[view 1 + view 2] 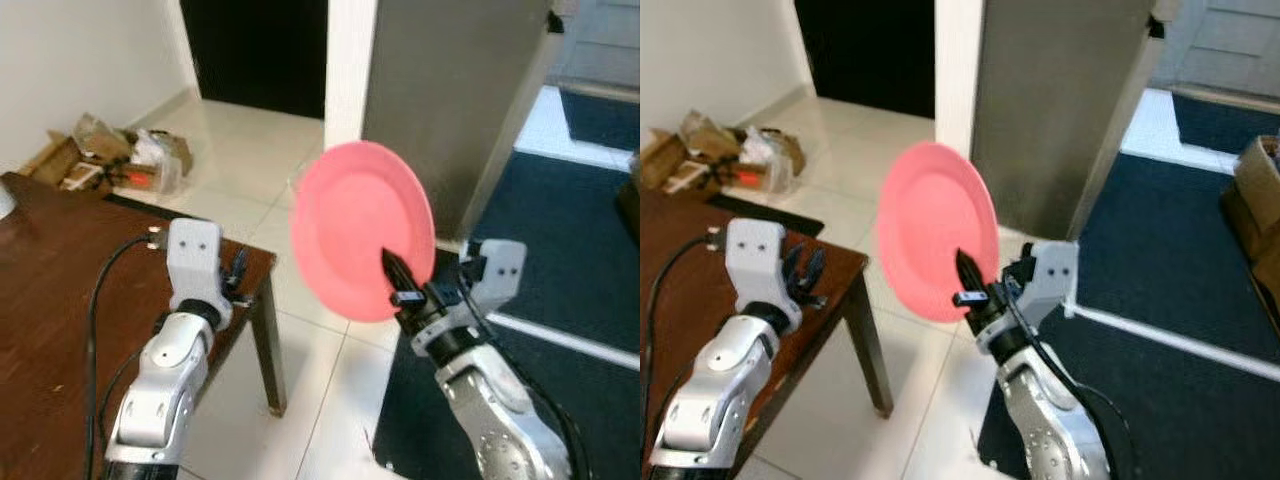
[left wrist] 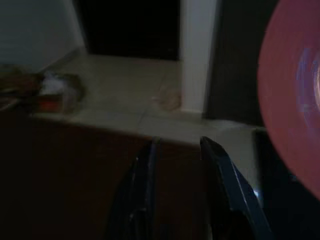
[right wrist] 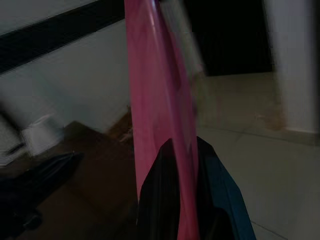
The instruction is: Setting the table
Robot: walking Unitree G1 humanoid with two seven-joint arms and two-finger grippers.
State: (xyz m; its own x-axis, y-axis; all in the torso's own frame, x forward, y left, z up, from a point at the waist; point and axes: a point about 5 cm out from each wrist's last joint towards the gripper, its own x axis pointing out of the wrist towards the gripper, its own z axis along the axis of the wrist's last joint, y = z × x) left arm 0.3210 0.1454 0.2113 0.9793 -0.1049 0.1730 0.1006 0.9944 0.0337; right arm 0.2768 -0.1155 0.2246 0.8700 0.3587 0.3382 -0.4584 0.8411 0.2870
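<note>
Plate (image 1: 355,225) was plain pink, no pattern. Table (image 1: 45,300) dark reddish-brown wood. Floor tiles (image 1: 240,150) glossy cream; carpet (image 1: 570,250) dark navy with a white strip (image 1: 560,338). Both arms silver, right gripper (image 1: 398,283) and left gripper (image 1: 238,270) fingers black. Boxes (image 1: 75,150) brown cardboard.

Both eye views look forward and down from head height, sharing the brown bench (image 1: 60,300) corner and the pink plate (image 1: 362,228) beside it. The left wrist view sits low over the bench, facing past its edge toward the plate. The right wrist view looks edge-on along the plate, very close.
</note>
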